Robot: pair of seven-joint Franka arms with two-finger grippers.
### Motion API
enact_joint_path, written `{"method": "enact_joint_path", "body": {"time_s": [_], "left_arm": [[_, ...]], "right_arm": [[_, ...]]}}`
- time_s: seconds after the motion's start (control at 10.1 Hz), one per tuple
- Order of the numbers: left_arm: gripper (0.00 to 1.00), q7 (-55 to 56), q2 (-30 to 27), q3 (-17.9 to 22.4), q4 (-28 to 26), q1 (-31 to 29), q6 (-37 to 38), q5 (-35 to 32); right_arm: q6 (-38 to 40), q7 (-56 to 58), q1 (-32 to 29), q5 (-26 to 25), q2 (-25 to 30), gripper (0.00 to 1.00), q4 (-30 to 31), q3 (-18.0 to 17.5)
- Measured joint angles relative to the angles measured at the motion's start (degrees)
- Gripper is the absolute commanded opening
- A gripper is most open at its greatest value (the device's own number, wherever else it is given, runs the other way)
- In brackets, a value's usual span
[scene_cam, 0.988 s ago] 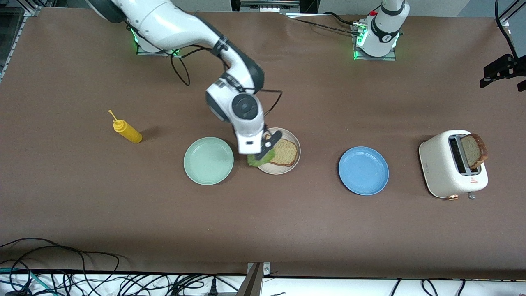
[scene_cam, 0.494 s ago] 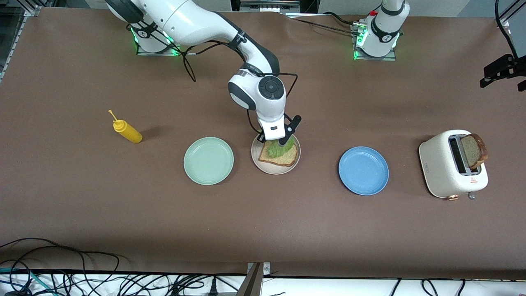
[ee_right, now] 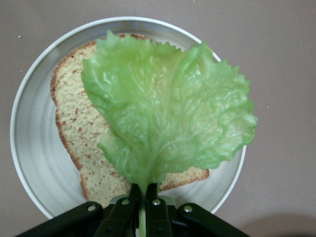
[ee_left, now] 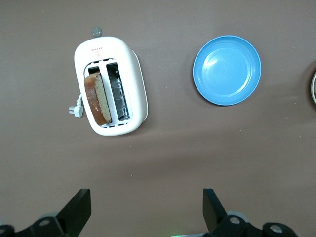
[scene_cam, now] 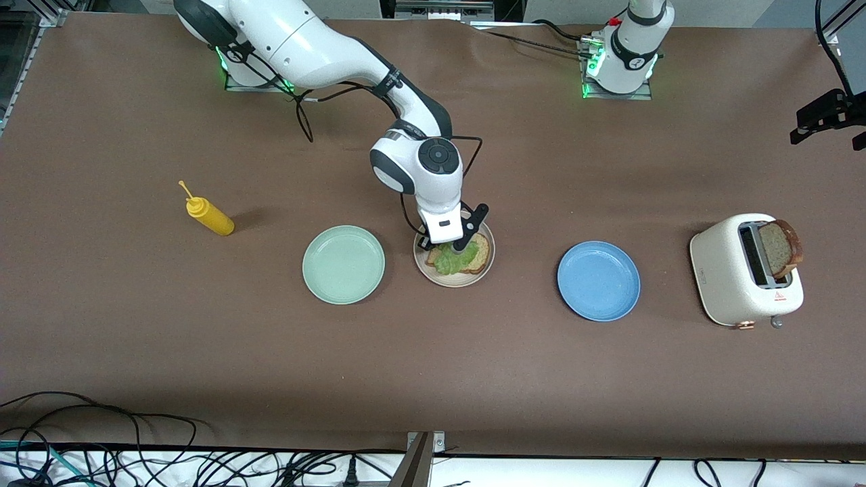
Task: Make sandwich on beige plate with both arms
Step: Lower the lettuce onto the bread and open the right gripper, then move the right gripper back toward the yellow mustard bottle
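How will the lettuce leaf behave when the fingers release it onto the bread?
The lettuce leaf looks thin and ruffled, so it is probably floppy and light. Pinched only at its stem, it likely drapes over the bread. It overhangs the crust, so it may slide.

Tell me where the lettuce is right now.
The lettuce hangs from the shut right gripper just over the bread slice on the beige plate, between the green plate and blue plate.

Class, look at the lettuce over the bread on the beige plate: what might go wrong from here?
1. The right claw pinches only the lettuce stem, and the leaf overhangs the bread; released now, it may land off-centre, towards the plate rim.
2. The second slice leans from the toaster; it might slip when the open left claw grabs it.
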State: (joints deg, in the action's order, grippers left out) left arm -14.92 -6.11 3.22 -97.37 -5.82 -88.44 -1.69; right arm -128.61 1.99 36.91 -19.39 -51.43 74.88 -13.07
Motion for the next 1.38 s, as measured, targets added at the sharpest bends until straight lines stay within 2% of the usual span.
{"method": "enact_joint_path", "body": {"time_s": [0.1,0.2,0.3,0.69,0.89,0.99,1.19,1.38], "left_arm": [[1.00,0.00,0.00,0.00,0.00,0.00,0.00,0.00],[1.00,0.00,0.00,0.00,0.00,0.00,0.00,0.00],[1.00,0.00,0.00,0.00,0.00,0.00,0.00,0.00],[1.00,0.00,0.00,0.00,0.00,0.00,0.00,0.00],[1.00,0.00,0.00,0.00,0.01,0.00,0.00,0.00],[1.00,0.00,0.01,-0.01,0.02,0.00,0.00,0.00],[1.00,0.00,0.02,-0.01,0.04,-0.02,0.00,0.00],[1.00,0.00,0.03,0.00,0.06,-0.03,0.00,0.00]], "right_arm": [[-0.17,0.00,0.01,-0.01,0.00,0.65,-0.31,0.00],[-0.39,0.00,0.00,-0.01,-0.01,0.92,-0.47,0.00],[-0.60,0.00,0.00,-0.01,-0.01,1.00,-0.56,0.00],[-0.07,0.08,-0.19,-0.02,-0.01,1.00,-2.25,0.13],[4.12,0.00,-0.83,0.70,0.38,1.00,-4.32,0.15],[6.93,-0.03,-1.86,2.77,1.63,1.00,-5.37,0.16],[17.47,-0.09,-5.58,8.83,7.63,1.00,-6.36,0.72],[28.55,-0.03,-13.41,13.57,14.29,1.00,-6.45,1.26]]}}
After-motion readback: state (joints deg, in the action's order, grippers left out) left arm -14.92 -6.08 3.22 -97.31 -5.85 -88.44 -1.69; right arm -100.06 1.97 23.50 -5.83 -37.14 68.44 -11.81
